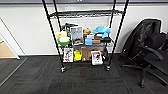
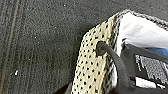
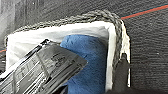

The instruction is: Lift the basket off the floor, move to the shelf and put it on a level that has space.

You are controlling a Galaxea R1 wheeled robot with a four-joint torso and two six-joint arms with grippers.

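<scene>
left gripper [image 2: 117, 75] open beside the basket [image 2: 95, 65] wall; right gripper [image 3: 122, 75] open beside its rim | basket seen against the floor [image 2: 37, 37] | shelf [image 1: 85, 37] standing upper centre; bare carpet lying before it

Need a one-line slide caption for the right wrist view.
Cream-white perforated basket with grey braided rope rim, holding a blue cloth and a black packet, above dark charcoal carpet.
</scene>
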